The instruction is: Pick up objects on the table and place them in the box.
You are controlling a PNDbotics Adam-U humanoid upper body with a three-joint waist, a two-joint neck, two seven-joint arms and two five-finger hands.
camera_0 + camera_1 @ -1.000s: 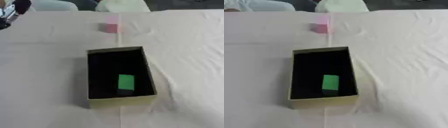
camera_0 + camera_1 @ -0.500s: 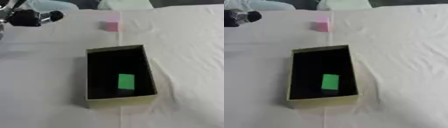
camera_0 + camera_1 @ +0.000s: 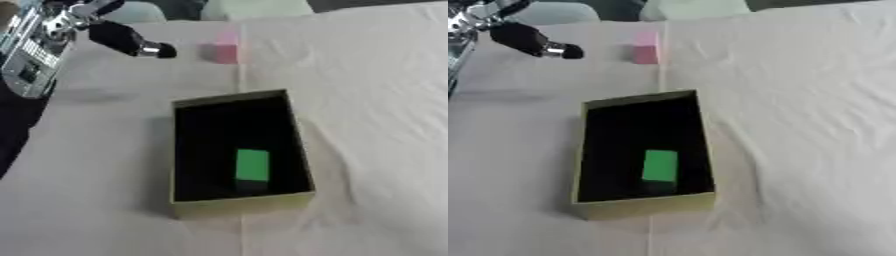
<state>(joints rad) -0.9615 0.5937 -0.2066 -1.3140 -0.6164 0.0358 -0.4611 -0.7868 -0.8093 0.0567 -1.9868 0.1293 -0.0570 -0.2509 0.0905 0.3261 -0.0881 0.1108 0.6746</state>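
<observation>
A pale cloth covers the tabletop point(image 3: 367, 90), with soft folds and a crease that runs from far to near down the middle. At the far edge some light rounded shapes show, too blurry to tell what they are.

An open cardboard box point(image 3: 302, 150) sits in the middle of the tabletop, a bit tilted. Its inside is black and its walls are tan. A green block point(image 3: 252, 165) lies flat on the bottom of the box, in the near half, close to the near wall.

A pink block point(image 3: 224, 50) stands on the cloth at the far side, well apart from the box and just left of the crease.

The left hand point(image 3: 131, 40) comes in from the far left corner. It is black with silver parts. A dark finger with a silver band just behind its dark tip sticks out straight toward the pink block. The tip is near the block but not touching it. The hand holds nothing. Its other fingers are hard to see, so I cannot tell how they are set
</observation>
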